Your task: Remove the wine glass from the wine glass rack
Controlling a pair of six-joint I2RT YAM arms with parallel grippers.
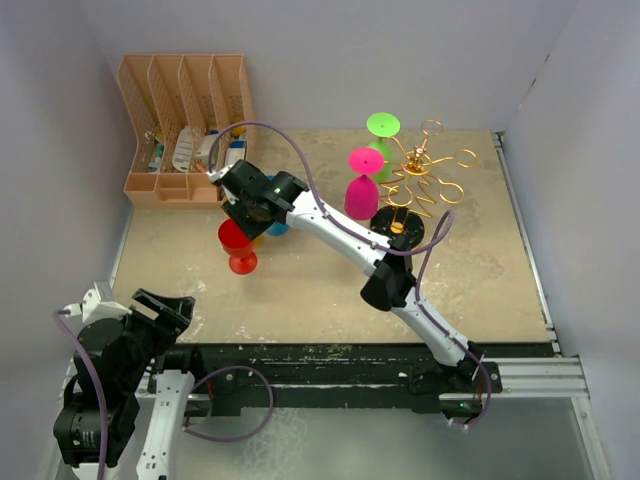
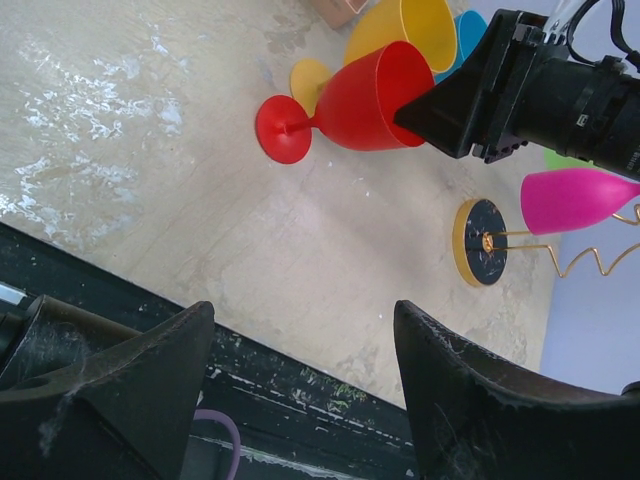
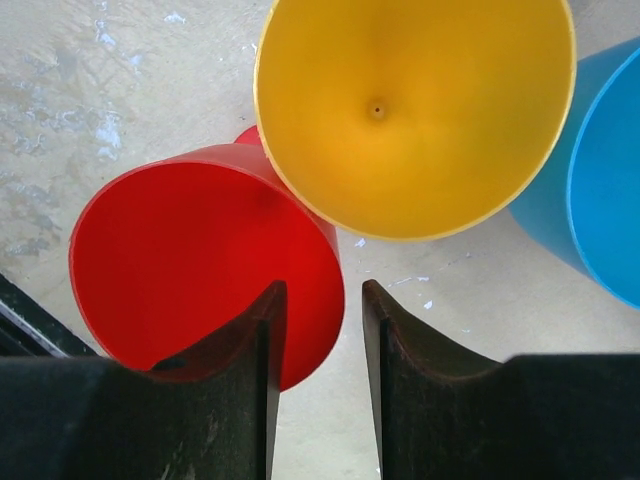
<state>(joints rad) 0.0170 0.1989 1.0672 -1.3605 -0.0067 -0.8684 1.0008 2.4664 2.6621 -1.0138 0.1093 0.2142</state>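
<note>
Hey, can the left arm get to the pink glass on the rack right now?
Probably not cleanly. The left gripper sits open at the near-left corner, and the right arm stretches diagonally across between it and the pink glass.

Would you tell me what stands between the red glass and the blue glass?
The yellow glass stands between the red glass and blue glass, in the right wrist view.

Plain pale walls [image 1: 330, 60] enclose a beige, white-scuffed tabletop [image 1: 310, 290] under soft, even light.

table [image 1: 480, 290] | red glass [image 1: 238, 245]; yellow glass [image 3: 410, 110]; blue glass [image 3: 605, 190]; wine glass rack [image 1: 397, 228]; orange organizer [image 1: 185, 120]
</note>
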